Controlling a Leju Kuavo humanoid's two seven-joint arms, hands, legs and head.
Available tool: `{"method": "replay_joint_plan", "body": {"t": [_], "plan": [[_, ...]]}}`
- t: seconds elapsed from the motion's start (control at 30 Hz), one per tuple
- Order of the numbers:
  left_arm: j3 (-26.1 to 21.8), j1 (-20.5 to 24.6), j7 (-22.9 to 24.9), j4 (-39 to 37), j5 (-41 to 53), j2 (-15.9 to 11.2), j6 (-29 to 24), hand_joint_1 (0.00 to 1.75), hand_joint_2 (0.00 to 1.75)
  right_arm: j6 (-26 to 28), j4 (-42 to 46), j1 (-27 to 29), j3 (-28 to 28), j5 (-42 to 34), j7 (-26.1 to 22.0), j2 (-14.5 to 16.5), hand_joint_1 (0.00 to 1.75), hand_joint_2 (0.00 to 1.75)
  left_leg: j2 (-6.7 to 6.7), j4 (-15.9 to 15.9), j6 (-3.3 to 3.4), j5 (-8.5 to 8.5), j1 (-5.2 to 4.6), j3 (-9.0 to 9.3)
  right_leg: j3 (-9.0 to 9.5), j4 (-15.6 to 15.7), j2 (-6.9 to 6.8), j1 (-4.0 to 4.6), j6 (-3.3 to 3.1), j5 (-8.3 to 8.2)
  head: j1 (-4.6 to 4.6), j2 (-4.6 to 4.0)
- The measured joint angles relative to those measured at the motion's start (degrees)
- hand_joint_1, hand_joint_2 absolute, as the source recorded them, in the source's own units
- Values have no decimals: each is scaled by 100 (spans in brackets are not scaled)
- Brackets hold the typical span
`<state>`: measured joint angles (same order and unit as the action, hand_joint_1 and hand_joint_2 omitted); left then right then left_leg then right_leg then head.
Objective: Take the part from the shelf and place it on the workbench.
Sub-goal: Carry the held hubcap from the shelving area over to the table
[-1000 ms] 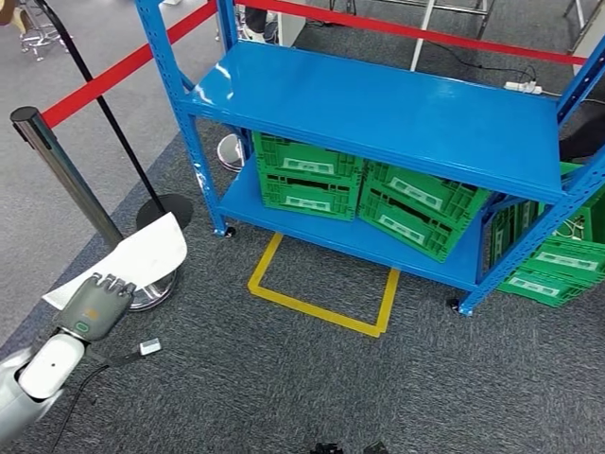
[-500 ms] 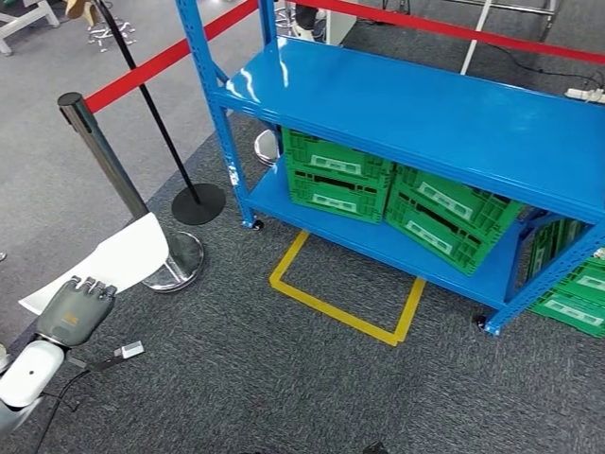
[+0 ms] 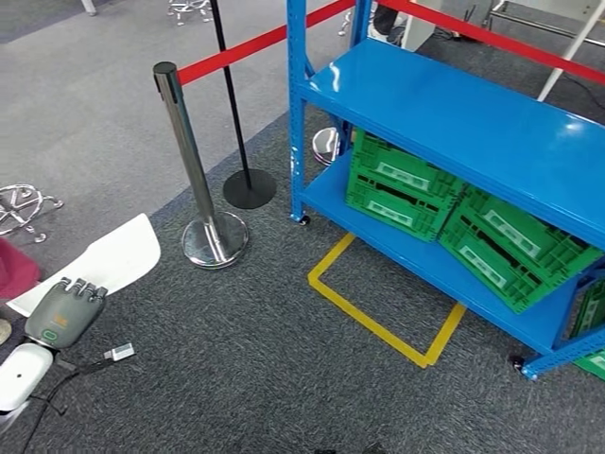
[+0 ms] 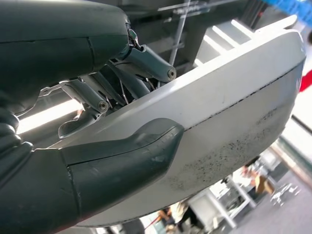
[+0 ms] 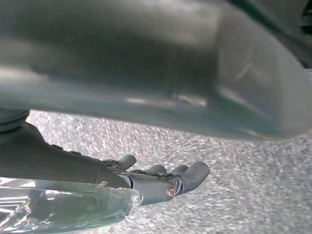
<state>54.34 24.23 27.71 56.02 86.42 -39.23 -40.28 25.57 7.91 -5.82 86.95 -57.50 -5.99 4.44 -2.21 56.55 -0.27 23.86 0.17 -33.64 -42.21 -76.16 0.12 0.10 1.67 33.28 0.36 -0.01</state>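
**Part in hand, shelf off to the side**

Closest in, the left hand sits low at the robot's side and holds the white part — a long, flat, slightly curved panel. In the left wrist view the thumb presses one face while the fingers curl over the other, a clamp that likely keeps the wide piece from swinging as the robot walks. The right hand hangs over the grey carpet with its fingers stretched out and nothing in them.

Just beyond the part stands a chrome stanchion carrying a red barrier belt. Farther right is the blue shelf, green crates tilted on its lower level, and a yellow floor marking in front — probably a standing spot for picking. The part is off the shelf, so carrying to the workbench appears to be the step in hand.
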Motion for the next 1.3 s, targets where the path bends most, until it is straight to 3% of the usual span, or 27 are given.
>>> {"method": "replay_joint_plan", "body": {"t": [0.03,0.07,0.13,0.2,0.27,0.3,0.37,0.4,0.43,0.5,0.53,0.57,0.63,0.7,0.77,0.8,0.87,0.93,1.0,1.03,1.1,1.17,1.23,1.3], "plan": [[-3,-13,0,0,0,-2,0,175,175,0,0,-1,0,-2,-1,0,0,0,-87,2,0,0,-2,3,43,120,18,1,-14,-126,-1,0],[-9,-20,-2,1,0,-4,0,175,175,1,0,-2,0,-3,-1,0,0,0,-176,5,-1,1,0,9,190,450,63,-3,-29,-333,1,0],[-22,-23,-5,2,0,-6,1,175,175,2,0,-8,0,-4,-3,-1,0,0,-347,21,-24,6,7,4,575,1239,327,-41,-59,-661,-3,-1],[-32,-32,-10,7,0,-12,1,175,175,5,0,-12,0,-7,-3,-1,0,0,-498,30,-90,-12,35,-41,774,1607,503,-56,-77,-733,-5,-1],[-41,-71,-16,13,0,-37,0,175,175,7,0,-17,0,-8,-4,1,0,0,-630,6,-174,-47,73,-83,800,1646,405,-42,-113,-738,-4,0],[-47,-97,-17,14,0,-55,-1,175,175,9,-1,-23,-1,-9,-5,0,0,0,-579,19,-208,-33,73,-102,814,1675,337,-43,-145,-753,-9,0],[-59,-102,-16,16,0,-86,-1,175,175,14,-1,-27,-2,-10,-9,-1,0,0,-270,330,-261,161,51,-265,846,1744,186,-53,-201,-781,-46,-1],[-62,-93,-16,20,0,-84,-1,175,175,15,-1,-23,-2,-11,-10,-2,0,0,-64,660,-282,332,41,-429,855,1756,103,-42,-218,-784,-63,-1],[-62,-88,-17,24,0,-78,0,175,175,15,-1,-16,-2,-11,-11,-2,0,0,55,1057,-303,509,45,-627,856,1760,17,-35,-229,-780,-77,-1],[-61,-123,-17,30,0,-58,1,175,175,13,-2,-10,-2,-13,-11,-2,0,0,145,1593,-337,653,69,-895,856,1761,-153,-29,-237,-770,-79,0],[-61,-143,-17,31,0,-55,2,175,175,12,-2,-11,-2,-13,-11,-2,0,0,169,1565,-348,570,81,-881,859,1760,-233,-29,-235,-765,-80,0],[-63,-155,-17,31,0,-56,2,175,175,11,-1,-15,-2,-14,-11,-2,0,0,218,1310,-356,400,90,-746,865,1760,-311,-30,-227,-758,-80,0],[-69,-149,-16,36,0,-63,2,175,175,8,-1,-21,-2,-14,-11,-2,0,0,493,507,-364,51,82,-304,886,1747,-452,-6,-186,-730,-84,0],[-77,-135,-15,49,0,-65,1,175,175,5,-2,-23,-2,-15,-10,-3,0,0,662,35,-302,-73,54,-56,904,1731,-574,31,-127,-696,-83,0],[-80,-145,-15,57,0,-83,1,175,175,3,-1,-27,-2,-17,-10,-1,0,0,544,-21,-198,-74,29,-63,927,1740,-706,35,-72,-678,-76,0],[-84,-156,-15,58,0,-102,1,175,175,3,-1,-29,-2,-18,-10,1,0,0,478,-30,-157,-84,29,-69,928,1728,-702,19,-39,-658,-75,0],[-97,-149,-15,61,0,-132,2,175,175,2,0,-28,-2,-17,-13,4,0,0,340,-49,-71,-108,43,-68,814,1446,-440,-11,11,-469,-56,0],[-106,-136,-15,66,0,-120,2,175,175,2,0,-17,-2,-17,-15,4,0,0,199,-52,-18,-116,46,-70,471,707,-104,-18,14,-107,-33,1],[-102,-147,-15,70,0,-93,2,175,175,2,0,-4,-2,-18,-11,4,0,0,38,-50,-2,-116,31,-73,141,73,-12,-9,-1,100,-30,1],[-101,-155,-15,70,0,-87,2,175,175,2,0,-2,-2,-18,-10,4,0,0,-48,-47,-2,-116,27,-73,105,43,3,-7,-13,43,-30,1],[-102,-159,-15,70,0,-85,2,175,175,2,0,-6,-2,-18,-9,4,0,0,-220,-36,-10,-116,34,-66,366,642,82,-17,-38,-343,-30,1],[-104,-155,-15,72,0,-88,2,175,175,2,0,-17,-2,-19,-9,4,0,0,-374,-16,-51,-117,51,-76,735,1398,340,-52,-40,-631,-31,0],[-107,-154,-15,73,0,-96,2,175,175,1,0,-20,-2,-20,-9,5,0,0,-500,-2,-123,-140,74,-119,874,1650,504,-59,-40,-665,-30,0],[-105,-168,-15,74,0,-111,2,175,175,0,0,-16,-2,-22,-9,7,0,0,-616,-20,-194,-179,103,-159,879,1644,420,-36,-82,-687,-27,0]]}}
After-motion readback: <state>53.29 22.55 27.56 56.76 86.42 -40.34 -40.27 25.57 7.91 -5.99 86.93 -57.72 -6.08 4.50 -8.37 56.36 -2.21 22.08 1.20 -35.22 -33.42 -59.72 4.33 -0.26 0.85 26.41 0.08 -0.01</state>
